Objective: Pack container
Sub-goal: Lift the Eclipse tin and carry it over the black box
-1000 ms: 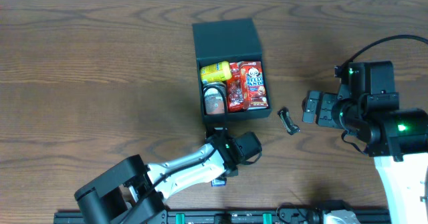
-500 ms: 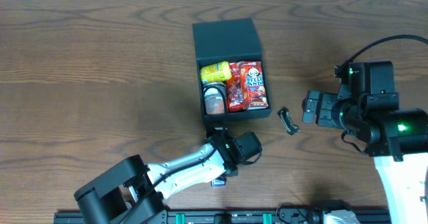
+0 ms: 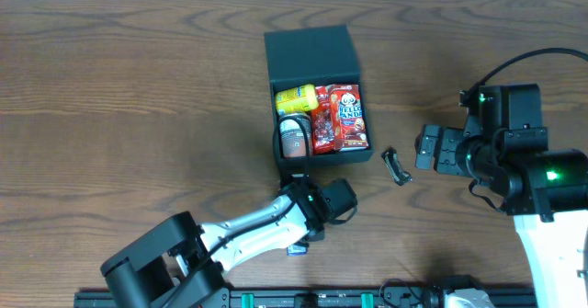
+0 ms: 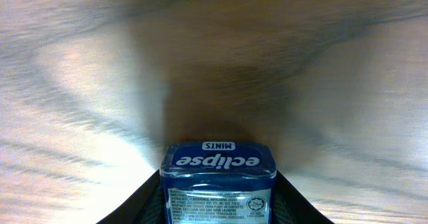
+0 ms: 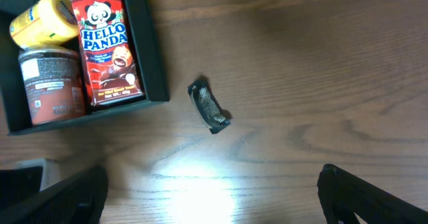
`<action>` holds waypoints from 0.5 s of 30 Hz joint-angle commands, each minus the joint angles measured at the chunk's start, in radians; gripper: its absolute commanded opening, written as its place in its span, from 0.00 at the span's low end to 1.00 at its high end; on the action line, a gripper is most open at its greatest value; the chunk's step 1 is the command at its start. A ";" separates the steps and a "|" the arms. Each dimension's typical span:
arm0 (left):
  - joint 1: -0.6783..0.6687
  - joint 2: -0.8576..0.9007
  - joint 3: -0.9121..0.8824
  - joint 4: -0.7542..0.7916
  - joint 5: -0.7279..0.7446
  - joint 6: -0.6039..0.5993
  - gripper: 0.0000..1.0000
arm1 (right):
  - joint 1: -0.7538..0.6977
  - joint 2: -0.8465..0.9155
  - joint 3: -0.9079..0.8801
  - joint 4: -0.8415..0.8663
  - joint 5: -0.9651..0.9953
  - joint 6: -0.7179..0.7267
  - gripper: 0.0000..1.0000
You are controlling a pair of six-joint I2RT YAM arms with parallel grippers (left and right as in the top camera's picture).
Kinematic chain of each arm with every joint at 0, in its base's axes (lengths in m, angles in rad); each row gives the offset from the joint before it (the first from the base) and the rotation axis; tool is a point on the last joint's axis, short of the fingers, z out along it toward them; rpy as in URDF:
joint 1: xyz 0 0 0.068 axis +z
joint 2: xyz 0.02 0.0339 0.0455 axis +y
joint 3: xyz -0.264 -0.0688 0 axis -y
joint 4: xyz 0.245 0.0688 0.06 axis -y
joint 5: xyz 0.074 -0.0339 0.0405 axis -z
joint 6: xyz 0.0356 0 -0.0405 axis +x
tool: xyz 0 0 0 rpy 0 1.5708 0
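Left hand [image 4: 218, 205]: clamped on blue Eclipse mints tin [image 4: 218, 162], barely shifted since a second ago; tin's near end cut off by frame; open container [image 3: 310, 55] just beyond hand.

The overhead camera looks straight down on the tabletop [image 3: 138, 87] from well above and takes in most of its width. The left wrist camera sits low and very close. It faces down onto the blurred wood, and a blue mint tin [image 4: 219, 180] fills its bottom centre. The right wrist camera looks down from a middling height. It shares with the overhead view one corner of the container [image 5: 155, 57], a red snack box [image 5: 105, 47] and a small dark piece [image 5: 210, 106] beside them.
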 commanded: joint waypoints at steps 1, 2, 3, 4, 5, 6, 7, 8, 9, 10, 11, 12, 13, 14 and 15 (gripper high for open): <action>0.006 -0.054 0.050 -0.072 -0.044 0.028 0.06 | -0.005 0.000 -0.008 0.000 0.014 0.013 0.99; 0.006 -0.066 0.076 -0.103 -0.050 0.053 0.06 | -0.005 0.000 -0.008 0.000 0.014 0.013 0.99; 0.006 -0.077 0.106 -0.135 -0.056 0.082 0.06 | -0.005 0.000 -0.008 0.000 0.014 0.013 0.99; 0.007 -0.086 0.137 -0.163 -0.059 0.106 0.06 | -0.005 0.000 -0.008 0.000 0.014 0.013 0.99; 0.008 -0.094 0.185 -0.197 -0.063 0.143 0.06 | -0.005 0.000 -0.008 0.000 0.014 0.013 0.99; 0.012 -0.096 0.218 -0.219 -0.064 0.164 0.06 | -0.005 0.000 -0.008 0.000 0.014 0.013 0.99; 0.022 -0.096 0.278 -0.258 -0.063 0.191 0.06 | -0.005 0.000 -0.008 0.000 0.014 0.013 0.99; 0.033 -0.096 0.322 -0.282 -0.063 0.211 0.06 | -0.005 0.000 -0.008 0.000 0.014 0.013 0.99; 0.050 -0.096 0.375 -0.309 -0.058 0.235 0.06 | -0.005 0.000 -0.008 0.000 0.014 0.013 0.99; 0.067 -0.096 0.418 -0.326 -0.051 0.261 0.06 | -0.005 0.000 -0.008 0.000 0.014 0.013 0.99; 0.094 -0.096 0.473 -0.344 -0.044 0.298 0.06 | -0.005 0.000 -0.008 0.000 0.014 0.013 0.99; 0.117 -0.096 0.512 -0.354 -0.044 0.319 0.06 | -0.005 0.000 -0.008 0.001 0.014 0.013 0.99; 0.158 -0.093 0.565 -0.364 -0.039 0.353 0.06 | -0.005 0.000 -0.008 0.002 0.014 0.013 0.99; 0.196 -0.089 0.600 -0.364 -0.015 0.392 0.06 | -0.005 0.000 -0.008 0.002 0.014 0.013 0.99; 0.228 -0.080 0.624 -0.364 0.011 0.422 0.05 | -0.005 0.000 -0.008 0.002 0.014 0.013 0.99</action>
